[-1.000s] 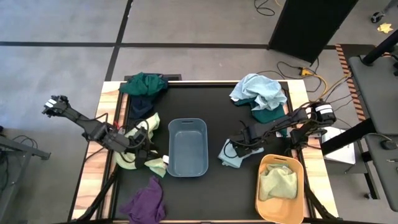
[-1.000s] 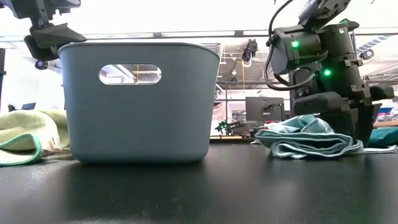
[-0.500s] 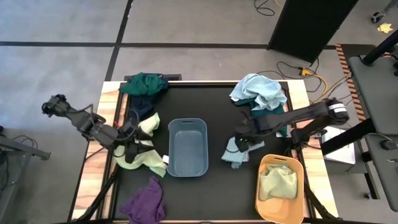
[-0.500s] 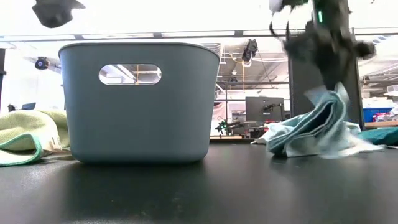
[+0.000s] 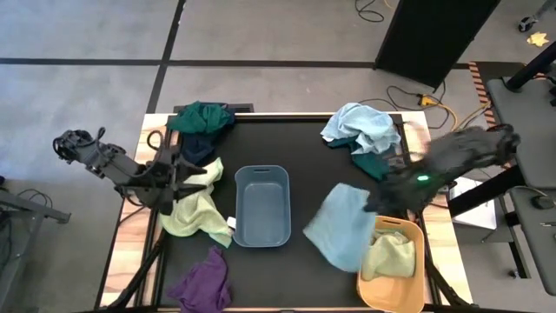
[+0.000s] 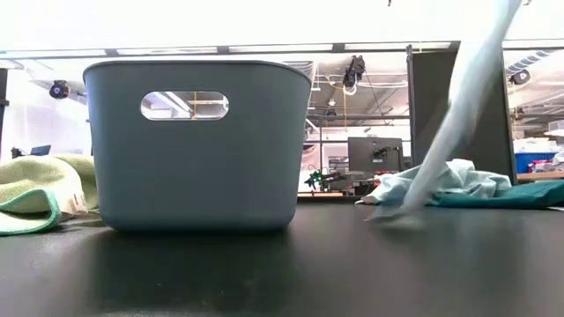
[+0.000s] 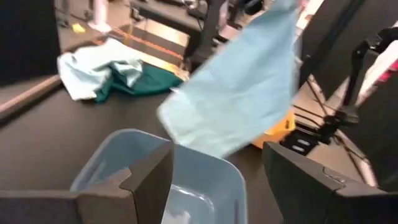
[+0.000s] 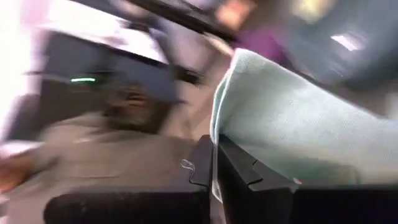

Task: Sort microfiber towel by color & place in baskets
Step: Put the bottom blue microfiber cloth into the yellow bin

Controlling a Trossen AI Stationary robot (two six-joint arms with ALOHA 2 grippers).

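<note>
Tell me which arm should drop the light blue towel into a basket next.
Right. Its hand is shut on the light blue towel, hanging between the grey-blue basket and yellow-orange basket. The left hand is open and empty.

1. The grey-blue basket [image 5: 261, 205] stands mid-table with an open, uncovered mouth; nothing hangs directly over it.
2. To its right, a light blue towel [image 5: 340, 227] hangs spread from the closed right gripper [image 5: 382, 198], filling the space between that basket and the yellow-orange basket [image 5: 391, 263].
3. That cloth's edge overlaps the yellow-orange basket's left rim; a pale towel [image 5: 387, 254] already lies inside.
4. The left gripper [image 5: 178, 174], fingers apart, hovers just left of the grey-blue basket over a yellow-green towel [image 5: 196, 209].
5. Far corners hold towel heaps: green and navy [image 5: 201, 129], light blue over green [image 5: 361, 135].
6. A purple towel [image 5: 203, 283] sits at the near edge; bare black tabletop [image 5: 278, 143] lies behind the grey-blue basket.
</note>
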